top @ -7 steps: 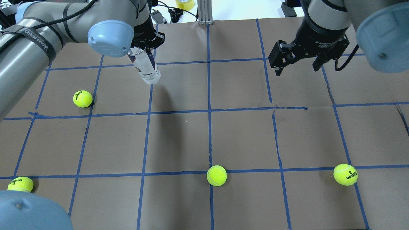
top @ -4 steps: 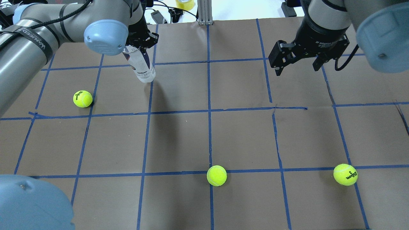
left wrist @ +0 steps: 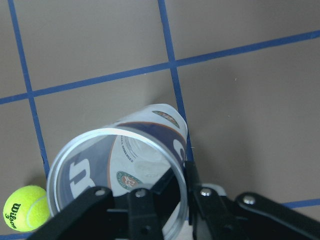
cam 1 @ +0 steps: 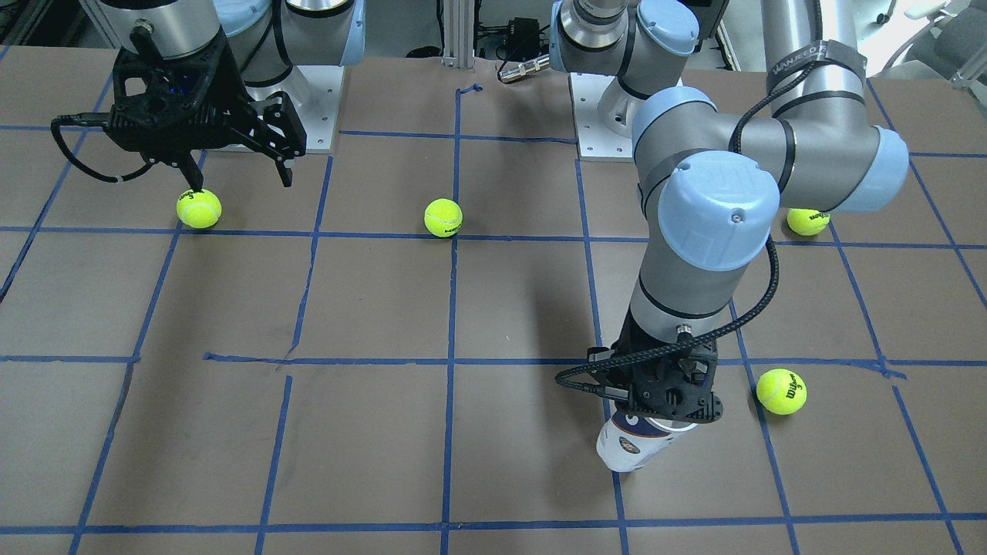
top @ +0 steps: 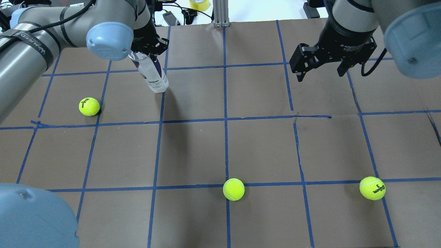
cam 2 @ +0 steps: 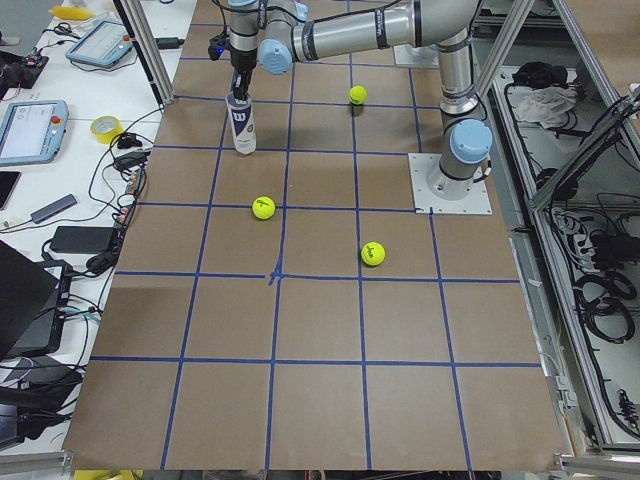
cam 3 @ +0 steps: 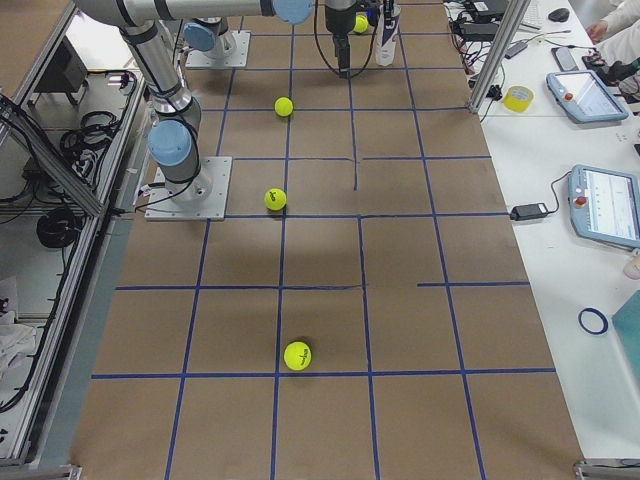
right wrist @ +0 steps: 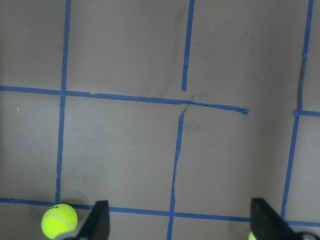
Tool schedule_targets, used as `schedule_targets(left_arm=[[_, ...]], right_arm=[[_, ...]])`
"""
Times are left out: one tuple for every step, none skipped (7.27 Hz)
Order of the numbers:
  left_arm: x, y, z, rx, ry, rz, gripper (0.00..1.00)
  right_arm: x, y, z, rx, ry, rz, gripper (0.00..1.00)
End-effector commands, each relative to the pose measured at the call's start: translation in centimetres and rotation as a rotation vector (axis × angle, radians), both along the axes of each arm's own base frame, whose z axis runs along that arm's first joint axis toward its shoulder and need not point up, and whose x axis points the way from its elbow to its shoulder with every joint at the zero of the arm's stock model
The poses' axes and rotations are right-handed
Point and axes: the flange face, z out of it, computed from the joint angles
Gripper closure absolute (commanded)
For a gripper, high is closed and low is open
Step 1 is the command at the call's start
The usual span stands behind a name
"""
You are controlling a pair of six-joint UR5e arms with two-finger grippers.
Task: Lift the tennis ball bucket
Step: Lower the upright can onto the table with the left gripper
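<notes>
So, table (top: pixel 262 148): brown paper with a blue tape grid. The action is at the far side, on the robot's left.
left arm (top: pixel 31 48): stretched out to the far side, wrist pointing down over the bucket.
right gripper (top: pixel 321 73): jaws wide apart, holding nothing, hanging in the air well apart from the bucket. It looks to have no part in this.
tennis ball bucket (top: pixel 153 74): roughly upright with a slight lean, open mouth up, no balls inside. Base sits at or barely above the paper; can't tell which.
left gripper (left wrist: pixel 172 205): clamped on the bucket's rim wall, so I'd call the grasp done. Letting go of it is what's left.
nearest tennis ball (top: pixel 89 106): loose on the paper near the bucket, not touching.
</notes>
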Motion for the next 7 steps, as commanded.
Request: schedule_targets(left_arm=[[-4.4,1.3,-0.4,0.0,0.026,0.024,1.0],[-4.5,1.3,-0.5,0.001,0.032,0.024,1.0],[-4.5,1.3,-0.5,0.001,0.039,0.032,0.09],[-4.8,1.7,-1.1,0.016,0.06,0.043,0.0],[-4.7,1.9,-1.5,0.022,0.06,0.043,0.0],[-4.7,2.0,-0.8,0.012,0.061,0.043,0.0],[-4.7,2.1,-0.1,-0.001,0.059,0.042,0.0]], right_arm=[[-0.1,0.0,0.0,0.0,0.0,-0.001,0.0],[-0.1,0.0,0.0,0.0,0.002,-0.001,0.0],[-0.1,-0.1,-0.1,0.003,0.002,0.0,0.0],[-0.1,-0.1,-0.1,0.003,0.002,-0.001,0.0],[-0.2,-0.1,-0.1,0.004,0.003,-0.001,0.0],[-0.1,-0.1,-0.2,0.005,0.002,-0.001,0.0],[-0.1,-0.1,-0.2,0.005,0.002,-0.001,0.0]])
